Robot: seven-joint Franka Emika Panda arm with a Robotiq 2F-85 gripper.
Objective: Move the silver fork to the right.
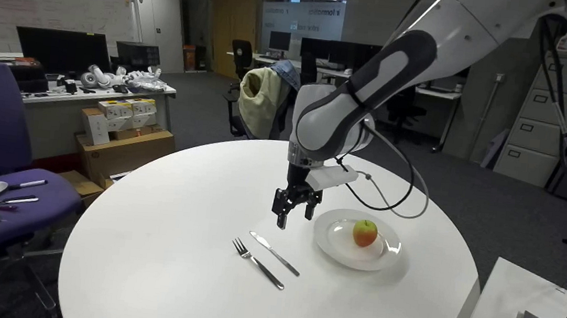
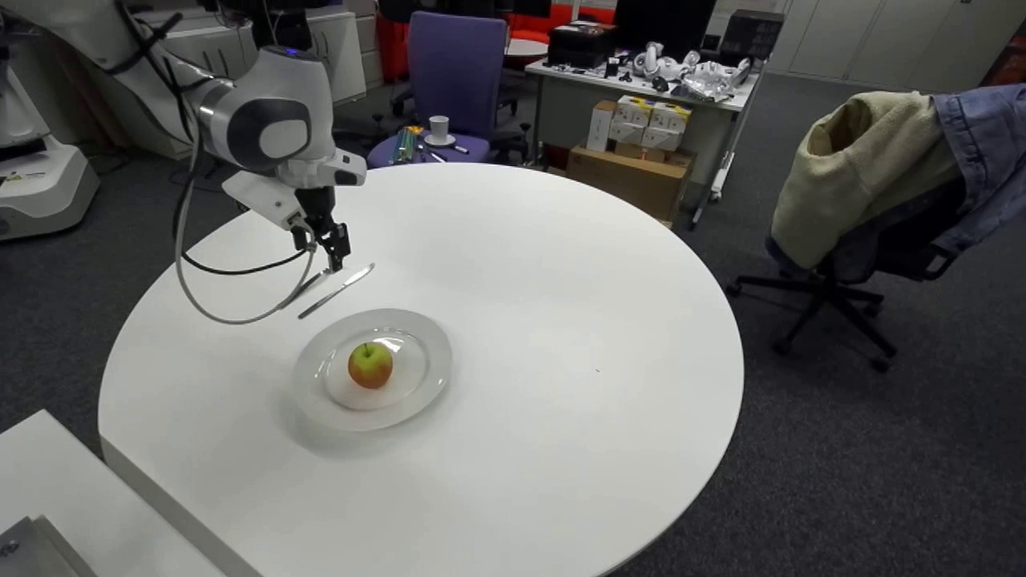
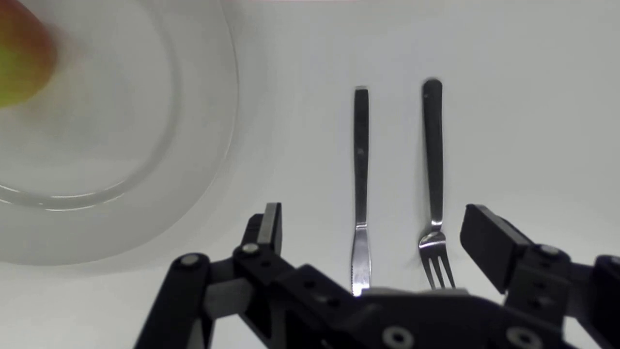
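One slim, silver, tined metal fork lies on the round white table, with a slim silver metal knife between fork and round white plate. Place-setting style, I reckon. My black two-finger gripper hangs above, spread wide, empty. Wrist view puts both between its fingers, so I'd shift toward the fork before closing or risk pinching the knife too.
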